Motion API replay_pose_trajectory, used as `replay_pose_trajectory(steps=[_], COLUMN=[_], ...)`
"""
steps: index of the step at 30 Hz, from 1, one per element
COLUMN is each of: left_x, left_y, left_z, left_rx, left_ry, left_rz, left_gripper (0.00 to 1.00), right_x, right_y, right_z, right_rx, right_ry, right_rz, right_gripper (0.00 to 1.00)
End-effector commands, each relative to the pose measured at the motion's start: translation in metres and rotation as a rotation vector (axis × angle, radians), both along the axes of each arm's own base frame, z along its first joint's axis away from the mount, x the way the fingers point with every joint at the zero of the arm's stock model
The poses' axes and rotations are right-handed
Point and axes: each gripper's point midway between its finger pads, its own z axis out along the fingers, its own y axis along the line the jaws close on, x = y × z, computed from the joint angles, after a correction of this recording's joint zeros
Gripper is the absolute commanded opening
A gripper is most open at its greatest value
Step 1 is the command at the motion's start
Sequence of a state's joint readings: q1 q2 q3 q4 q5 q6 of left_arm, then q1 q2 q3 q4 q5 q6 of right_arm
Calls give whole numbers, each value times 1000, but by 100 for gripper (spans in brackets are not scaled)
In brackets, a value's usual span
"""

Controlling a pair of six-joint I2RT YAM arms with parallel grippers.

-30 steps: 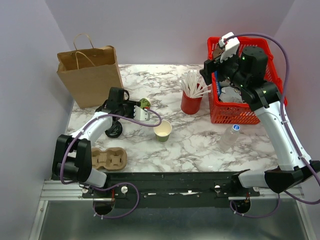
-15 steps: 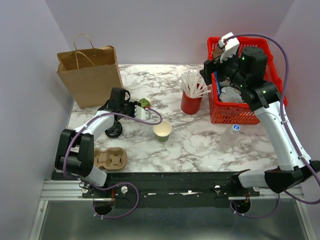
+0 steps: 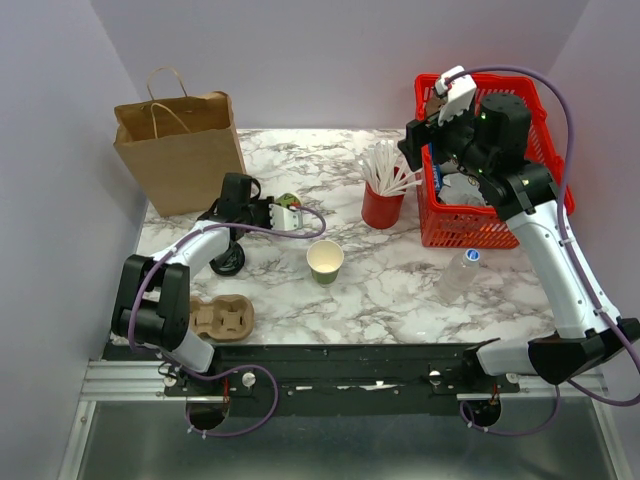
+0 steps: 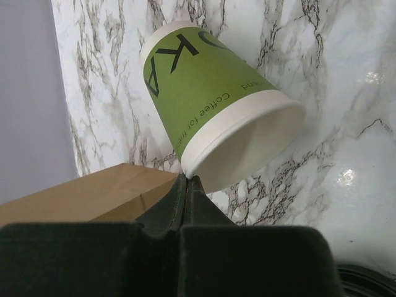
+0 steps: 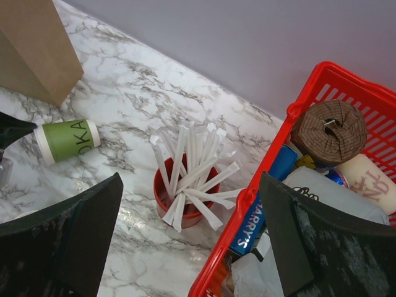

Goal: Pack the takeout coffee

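Pinching the pale rim of the takeout coffee [image 4: 204, 105], the left fingers [image 4: 164, 213] are pressed together with only the paper wall between them. The cup is on its side near the far-left corner of the bench [image 3: 400, 285], just to the right of the paper bag [image 3: 180, 150]. Its long axis runs about parallel to the far edge: the open mouth is at the fingers and the base points away, toward the right edge. The left arm is clearly nearer. The right fingers [image 5: 68, 229] are wide apart and empty, raised by the red basket [image 3: 470, 235] at the far-right corner. I think the next move depends on turning the mouth upward. No lid is on the cup. Whether its side touches the bench I cannot tell, and a black round thing [image 3: 228, 262] is mostly in view beside the left arm.
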State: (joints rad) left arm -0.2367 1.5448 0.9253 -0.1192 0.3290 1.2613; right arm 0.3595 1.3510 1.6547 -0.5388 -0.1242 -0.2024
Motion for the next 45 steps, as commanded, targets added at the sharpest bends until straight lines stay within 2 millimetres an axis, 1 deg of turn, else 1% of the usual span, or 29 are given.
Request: replay_pose_trajectory(steps=[1,3,4,5,6,7,8,9,10,11,13,15,16,17,18,19,20,22,23,25,26,27,29,30,31,34,39,40,45], left_x=[7,3,7,0,-2,2,-5,-7,-6,-15,-21,-36,-38,-53,-59,-62,-79,-89,-102,-109,-120,-123,-127,-130,-133,-149,-177,-182,-197], left_y=[-2,1,3,6,8,10,15,19,20,24,28,37,43,49,57,61,73,83,96,109,114,131,141,155,161,181,202,205,224], left_z=[30,33,47,45,49,67,65,69,81,79,90,89,99,94,95,103,98,102,98,100,100,102,110,112,113,109,103,97,83], left_rx=[-100,-112,-119,-135,-146,-166,-180,-190,-206,-195,-209,-197,-201,-175,-159,-162,-139,-153,-136,-153,-158,-186,-238,-251,-246,-214,-144,-127,-96], left_ry=[-23,8,-4,55,76,66,124,135,128,171,188,258,265,331,353,367,442,504,565,614,663,680,695,692,693,735,809,835,886], left_rz=[79,114,140,188,217,249,306,335,353,375,413,484,509,539,569,600,646,714,772,846,884,952,1007,1052,1071,1141,1178,1189,1267], left_gripper=[0,0,0,0,0,0,0,0,0,0,0,0,0,0,0,0,0,0,0,0,0,0,0,0,0,0,0,0,0], right_x=[5,5,4,4,3,3,3,3,2,2,2,2,1,1,0,-1,-1,-2,-2,-2,-2,-1,-2,-2,-1,-5,-9,-10,-14], right_y=[1,2,1,1,1,0,0,0,0,1,2,4,4,4,5,6,6,8,8,9,10,11,15,16,19,26,32,34,36], right_z=[3,3,3,2,2,3,0,0,0,-2,-4,-6,-6,-7,-7,-8,-9,-12,-13,-15,-17,-18,-21,-21,-24,-29,-32,-33,-44], right_rx=[23,27,27,26,25,25,24,25,24,23,26,29,30,32,36,38,39,42,45,52,55,60,70,81,87,119,159,163,162], right_ry=[-11,-9,-9,-8,-8,-11,-7,-8,-7,-2,3,9,11,16,18,24,28,40,43,54,61,69,85,95,109,151,195,200,245], right_rz=[-8,-4,-4,-5,-5,-6,-7,-5,-4,-1,5,10,11,15,17,22,23,29,30,32,35,36,48,48,58,84,103,112,122], right_gripper=[100,100,100,100,100,100,100,100,100,100,100,100,100,100,100,100,100,100,100,100,100,100,100,100,100,100,100,100,100])
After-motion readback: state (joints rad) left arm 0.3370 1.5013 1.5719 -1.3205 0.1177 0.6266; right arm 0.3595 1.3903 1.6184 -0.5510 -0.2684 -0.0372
